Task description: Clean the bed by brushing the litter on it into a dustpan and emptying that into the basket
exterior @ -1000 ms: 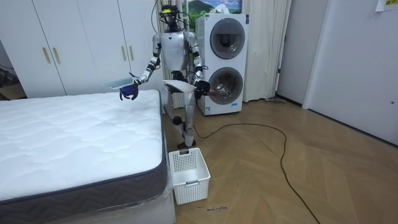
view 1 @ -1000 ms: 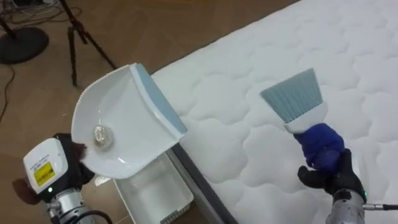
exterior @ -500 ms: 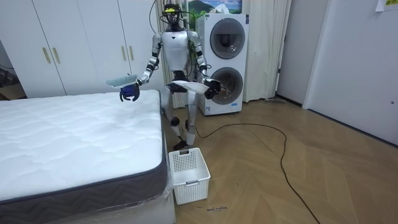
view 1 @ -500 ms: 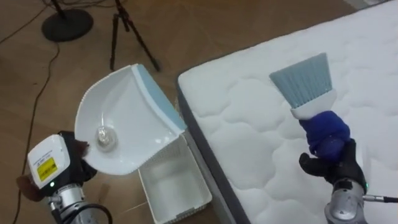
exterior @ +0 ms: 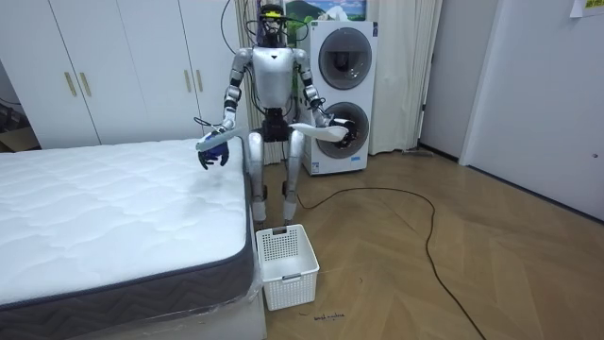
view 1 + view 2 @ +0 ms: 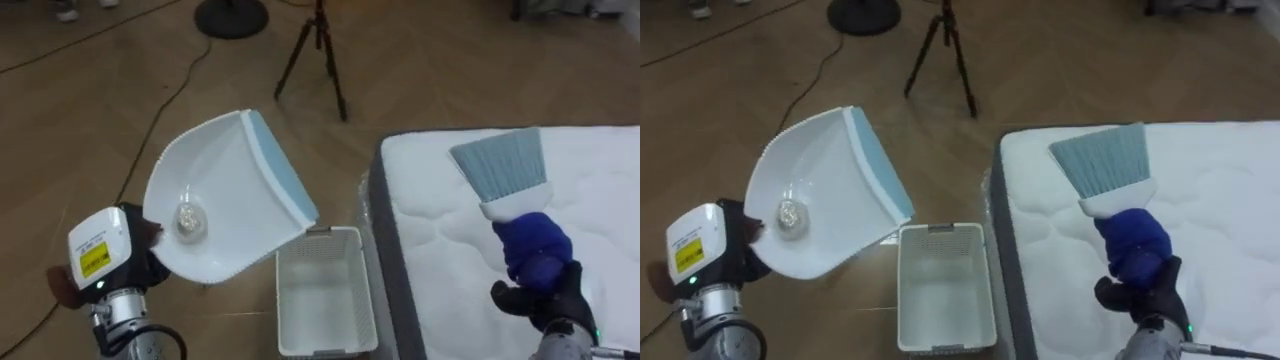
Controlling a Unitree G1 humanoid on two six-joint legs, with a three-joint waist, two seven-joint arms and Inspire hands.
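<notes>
White bed [image 6: 440, 230]: a quilted mattress with a dark grey side band. Its corner is a little above the middle of the eye views, and its top looks bare around the brush.
Brush [image 6: 515, 205]: has a blue handle, a white collar and pale blue bristles. It is held over the mattress near that corner, with the bristles pointing away from the robot.
Right hand [image 6: 548, 300]: holds the brush's blue handle, with its dark thumb sticking out clear of it.
Dustpan [image 6: 225, 195]: white with a blue lip, held tilted in the air over the floor, off the bed's side. The blue lip hangs above the basket's far left corner.
Clump [image 6: 187, 215]: a small pale, crumpled bit lying deep in the dustpan, at the end nearest the left hand.
Left hand [image 6: 140, 268]: grips the dustpan at its rear, with the fingers partly hidden by the pan.
Basket [image 6: 330, 232]: white perforated plastic, standing on the floor just beside the bed's side, below the dustpan.
Floor [image 6: 100, 120]: wooden boards, with a dark tripod [image 6: 320, 50] and a round stand base [image 6: 232, 15] farther off.
Robot: stands upright at the bed's corner, with the basket in front of its feet.
Behind it: two stacked washing machines [image 5: 337, 94] and white wardrobes [image 5: 104, 66].
</notes>
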